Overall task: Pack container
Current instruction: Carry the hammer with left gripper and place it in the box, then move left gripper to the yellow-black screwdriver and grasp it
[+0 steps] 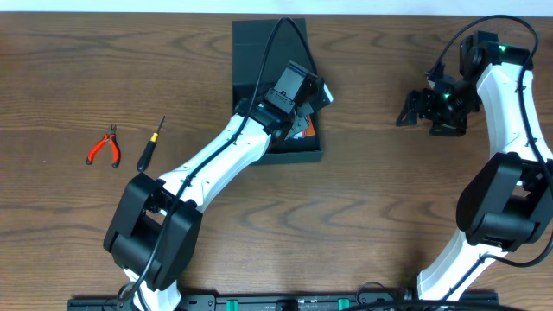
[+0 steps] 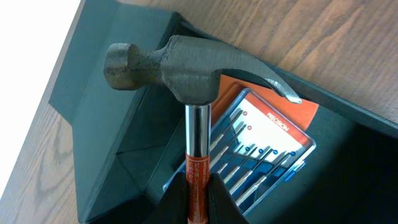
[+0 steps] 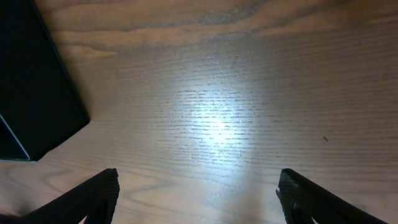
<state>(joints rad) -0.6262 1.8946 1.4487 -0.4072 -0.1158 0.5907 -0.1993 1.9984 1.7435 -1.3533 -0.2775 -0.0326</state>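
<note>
Left wrist view alone: the left pincer point(image 2: 198, 199) was clamped on the shaft of a hammer point(image 2: 186, 68), whose steel head and claw sat just ahead of the fingers, above a clear-lidded screwdriver set point(image 2: 273, 134).
Overhead alone: red-handled pliers point(image 1: 105, 145) and a black screwdriver point(image 1: 149, 145) lay side by side, well apart from the left pincer, on its left.
Right wrist view alone: the right pincer point(image 3: 199, 193) was spread wide over bare wooden table point(image 3: 224, 93).
Container point(image 1: 268, 52): matte teal-black, square, lid flap laid open on the far side.
Container place: directly under the left pincer, well to the left of the right pincer.
</note>
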